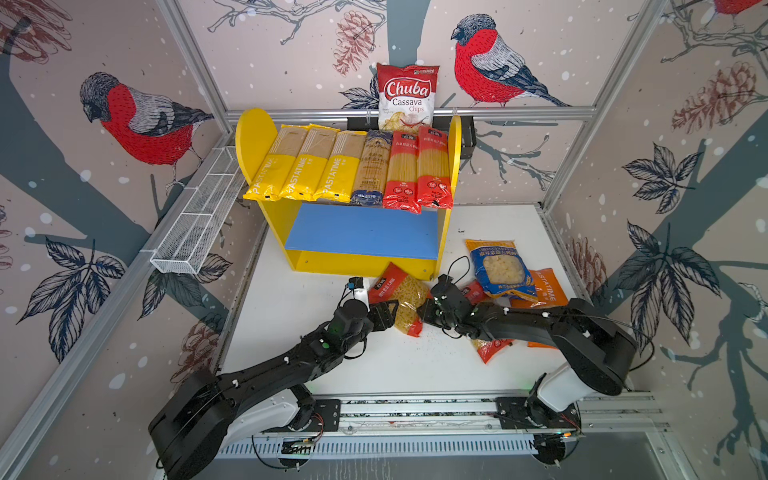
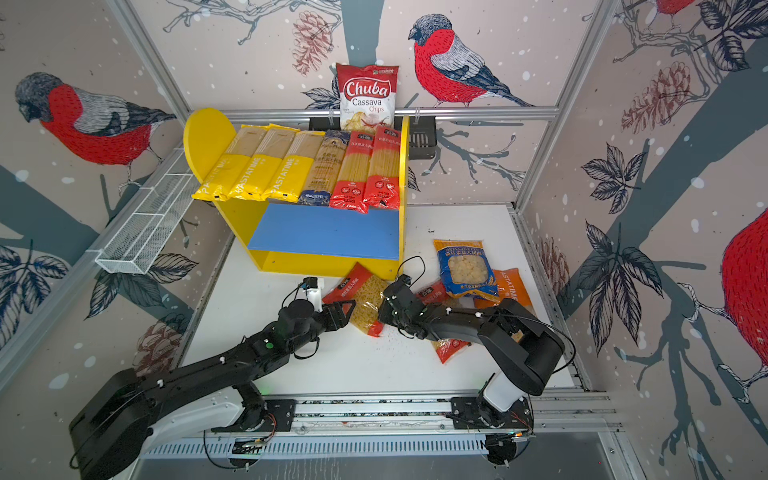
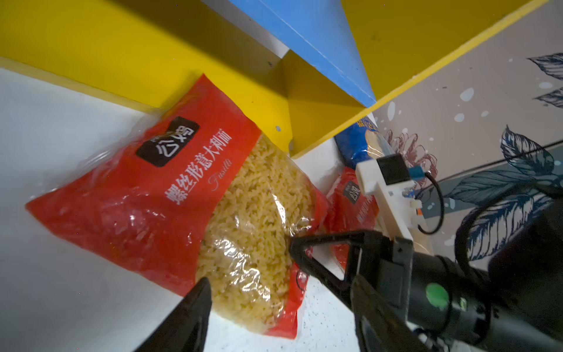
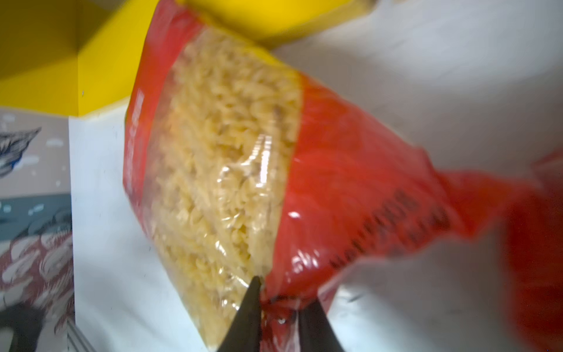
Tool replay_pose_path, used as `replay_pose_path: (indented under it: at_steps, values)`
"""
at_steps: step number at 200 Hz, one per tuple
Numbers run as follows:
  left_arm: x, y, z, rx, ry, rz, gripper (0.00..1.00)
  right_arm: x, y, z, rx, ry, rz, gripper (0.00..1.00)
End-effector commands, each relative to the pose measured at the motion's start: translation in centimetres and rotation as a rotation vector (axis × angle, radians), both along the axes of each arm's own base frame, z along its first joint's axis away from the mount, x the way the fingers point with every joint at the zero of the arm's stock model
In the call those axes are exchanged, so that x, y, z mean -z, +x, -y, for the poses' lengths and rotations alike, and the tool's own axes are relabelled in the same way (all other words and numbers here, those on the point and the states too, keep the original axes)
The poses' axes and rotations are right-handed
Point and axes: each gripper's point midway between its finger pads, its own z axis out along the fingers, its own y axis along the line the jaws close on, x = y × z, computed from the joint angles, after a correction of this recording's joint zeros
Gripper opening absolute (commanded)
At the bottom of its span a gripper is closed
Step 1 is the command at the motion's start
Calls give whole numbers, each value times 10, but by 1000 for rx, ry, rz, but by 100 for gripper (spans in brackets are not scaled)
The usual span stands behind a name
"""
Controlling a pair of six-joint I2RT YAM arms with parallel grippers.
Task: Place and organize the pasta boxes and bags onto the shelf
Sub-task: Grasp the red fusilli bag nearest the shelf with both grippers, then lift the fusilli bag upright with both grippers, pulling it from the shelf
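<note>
**Right wrist view: right tool pinches the fusilli bag by its red edge**

Nearest the arms, the right tool's jaws are pressed together on the red film at the end of the bag. The left tool has its jaws apart above the bag, clear of it.

The bag lies on the white desk, its far corner at the foot of the shelf. Just right of it lie a blue orecchiette bag, an orange PASTATIME bag and another red bag, partly under the right arm.

Farther back, the blue lower board is bare, and six long spaghetti packs fill the upper tier.

The step in hand looks like picking up the fusilli. The next move probably calls for taking hold of it with the left tool. A pinch on thin film could slip.
</note>
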Motion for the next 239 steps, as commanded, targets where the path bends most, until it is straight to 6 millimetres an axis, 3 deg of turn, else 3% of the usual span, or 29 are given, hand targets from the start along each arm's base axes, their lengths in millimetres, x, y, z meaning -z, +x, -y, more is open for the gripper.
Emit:
replay_pose_path:
  at_steps: [1,27,44,65,105,143,184,239]
  values:
    - [9,0,-23,-64,24,-38,72,-5,-19,-30,-52,51,-30,19]
    - [7,2,-47,-114,36,-37,72,-18,-49,-72,-219,106,-28,23]
    - [6,3,-60,-140,37,-42,72,-29,-59,-78,-281,136,-18,32]
    - [7,3,-71,-157,31,-50,73,-33,-49,-59,-269,84,20,40]
    - [17,2,-77,-158,-15,-86,73,-36,-7,2,-115,34,51,45]
    - [32,-1,-82,-164,-87,-138,73,-26,9,18,-32,20,42,49]
    - [48,-6,-88,-180,-97,-177,73,-11,-4,-12,-82,43,4,50]
    - [49,-2,-114,-285,-71,-165,73,4,-61,-72,-281,45,-54,35]
